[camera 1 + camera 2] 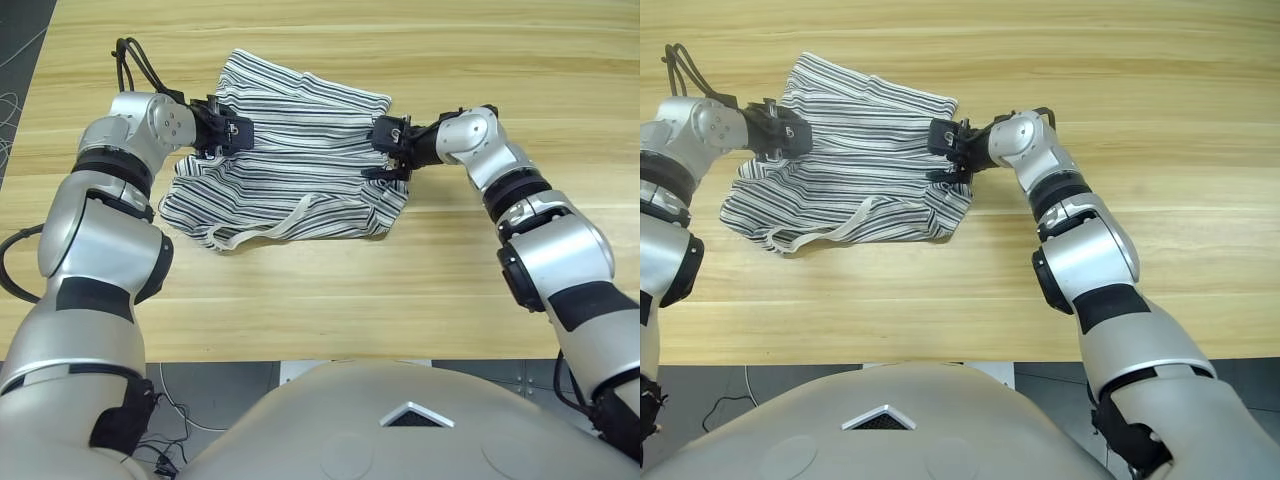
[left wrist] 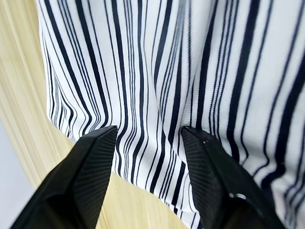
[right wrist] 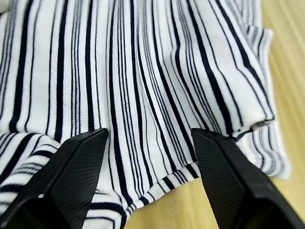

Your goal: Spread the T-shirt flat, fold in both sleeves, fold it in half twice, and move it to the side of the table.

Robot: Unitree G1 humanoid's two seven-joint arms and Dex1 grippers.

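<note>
A white T-shirt [image 1: 290, 170] with thin dark stripes lies on a light wooden table [image 1: 450, 60], in the upper centre of the left eye view. It is folded into a rough, rumpled rectangle, turned slightly so that its upper edge slopes down toward the right. The stripes run mostly across the picture. Layers overlap unevenly, with creases near the right edge and a loose flap at the lower right corner. Along the lower edge, a plain white neckband [image 1: 262, 232] curls out in a loop.
</note>
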